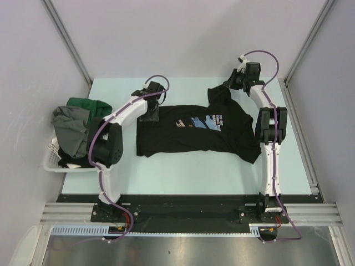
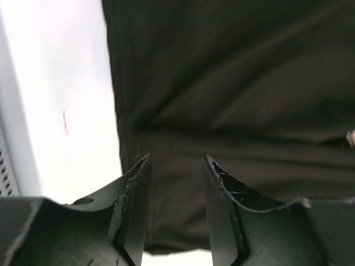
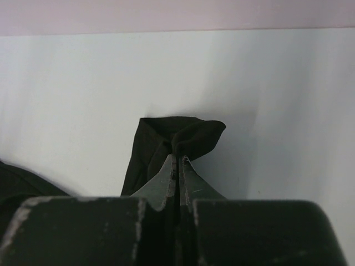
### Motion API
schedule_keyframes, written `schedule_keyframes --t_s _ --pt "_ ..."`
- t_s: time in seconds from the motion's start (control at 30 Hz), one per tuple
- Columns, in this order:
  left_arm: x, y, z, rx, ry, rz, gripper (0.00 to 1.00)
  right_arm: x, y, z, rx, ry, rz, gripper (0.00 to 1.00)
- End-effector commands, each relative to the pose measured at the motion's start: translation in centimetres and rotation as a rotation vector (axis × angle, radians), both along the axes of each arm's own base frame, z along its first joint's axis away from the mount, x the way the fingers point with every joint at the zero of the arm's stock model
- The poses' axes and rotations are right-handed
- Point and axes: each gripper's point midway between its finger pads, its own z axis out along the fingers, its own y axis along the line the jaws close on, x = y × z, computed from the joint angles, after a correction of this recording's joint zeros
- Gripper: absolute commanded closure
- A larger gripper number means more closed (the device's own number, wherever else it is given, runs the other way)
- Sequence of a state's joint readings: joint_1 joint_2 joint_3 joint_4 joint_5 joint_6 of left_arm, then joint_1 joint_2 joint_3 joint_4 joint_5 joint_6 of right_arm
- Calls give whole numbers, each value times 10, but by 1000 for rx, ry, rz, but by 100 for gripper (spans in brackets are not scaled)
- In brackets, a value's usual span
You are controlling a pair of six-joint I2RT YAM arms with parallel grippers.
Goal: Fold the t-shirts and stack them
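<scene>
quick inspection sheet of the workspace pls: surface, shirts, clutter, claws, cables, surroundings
Surface: pale green table, no stains seen.
Job's things: black printed t-shirt spread out flat, not yet folded; green shirt and grey shirt heaped in the basket.
Clutter: white basket at the table's left edge; nothing else seen.
Grippers: left claw open over the black shirt's left part; right claw shut on a pinch of its cloth at the far right.
Cables: purple cables looped along both arms.
Surroundings: grey walls.
</scene>
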State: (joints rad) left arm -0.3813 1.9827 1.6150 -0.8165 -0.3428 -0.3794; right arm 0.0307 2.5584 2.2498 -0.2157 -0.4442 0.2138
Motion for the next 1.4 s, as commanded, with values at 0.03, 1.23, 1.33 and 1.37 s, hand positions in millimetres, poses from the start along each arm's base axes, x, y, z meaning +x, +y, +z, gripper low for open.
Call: schedule_keyframes --t_s 0.03,1.23,1.33,1.37 --pt "37 1 20 -24 -87 -7 55 -10 -16 21 -105 -18 -21 100" --pt "140 70 -34 -52 -124 170 51 -23 -31 44 -245 -33 -41 100" --pt "140 72 -38 -64 -116 181 52 -23 -33 44 -248 -32 -44 100" --pt "140 72 -39 -64 -114 181 52 -23 -33 44 -249 -32 -45 100"
